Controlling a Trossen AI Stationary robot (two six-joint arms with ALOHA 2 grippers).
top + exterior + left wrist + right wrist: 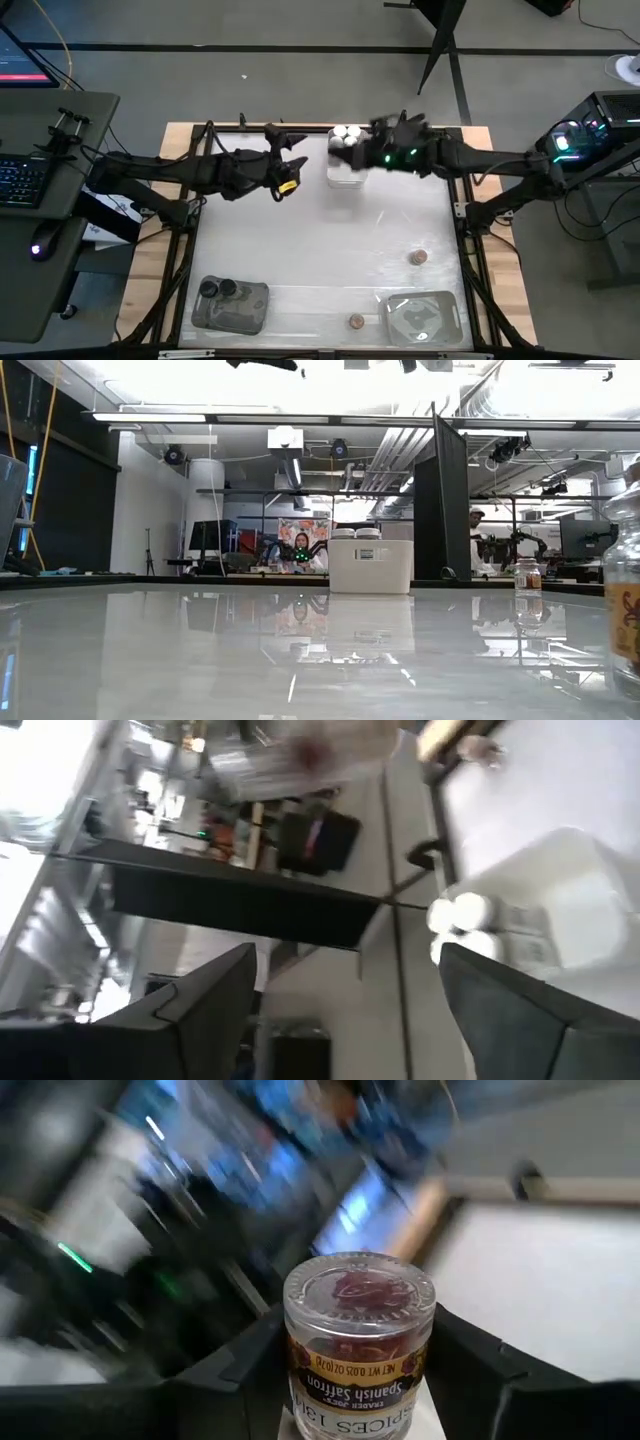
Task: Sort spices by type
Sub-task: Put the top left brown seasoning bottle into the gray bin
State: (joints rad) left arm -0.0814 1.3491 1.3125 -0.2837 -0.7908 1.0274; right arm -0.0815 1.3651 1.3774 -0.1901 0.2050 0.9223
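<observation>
High view: you look straight down on the whole table [320,250] with both arms; low view: you look level across the tabletop from its near edge into the room behind. Both share the white tray [345,165] [370,568] at the far edge. Left wrist view sees that tray [560,900] from close by; right wrist view sits tight on a saffron jar [358,1342].

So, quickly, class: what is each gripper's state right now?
Left gripper: open, holding nothing.
Right gripper: shut on a saffron jar, near the white tray.
</observation>
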